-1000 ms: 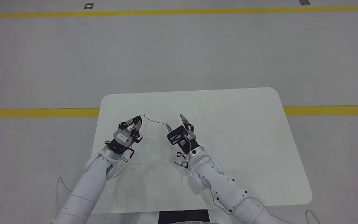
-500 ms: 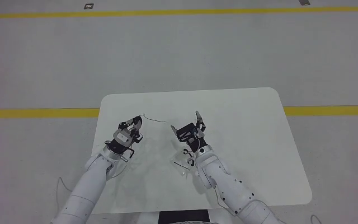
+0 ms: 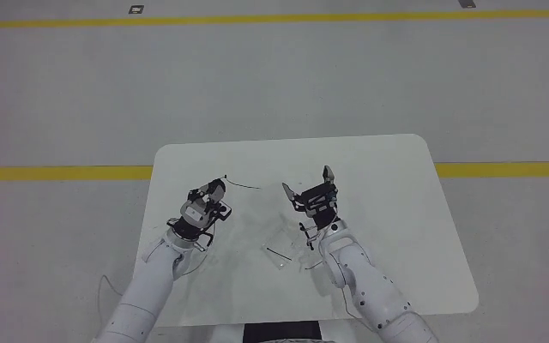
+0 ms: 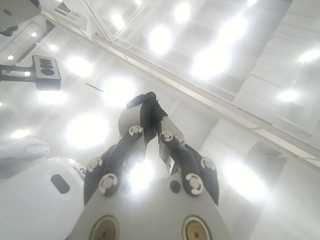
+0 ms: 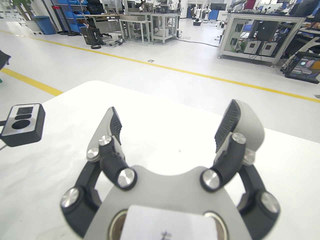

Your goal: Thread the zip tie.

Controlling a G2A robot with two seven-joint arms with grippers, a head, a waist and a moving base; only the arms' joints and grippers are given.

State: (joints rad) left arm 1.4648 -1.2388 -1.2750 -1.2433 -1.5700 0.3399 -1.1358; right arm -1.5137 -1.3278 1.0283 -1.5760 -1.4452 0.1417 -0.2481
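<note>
Left gripper (image 3: 214,190): you have it over the left half of the table (image 3: 386,163), its 2 fingers pressed together on one end of the zip tie. In its wrist view (image 4: 149,102) the dark pads meet at the tips with no gap.
Zip tie (image 3: 243,183): a thin black strand that runs from the left gripper's fingertips out toward the table's middle. Nothing holds its far end (you cannot tell from above whether that end rests on the table or hangs just over it).
Right gripper (image 3: 306,180): spread wide and holding nothing. It sits near the table's middle, just beyond the tie's free end and apart from it. In its wrist view (image 5: 172,116) the 2 ribbed pads face each other with bare white tabletop between them.
Spacing: your 2 grippers sit side by side, not touching, with the tie's loose end between them.
</note>
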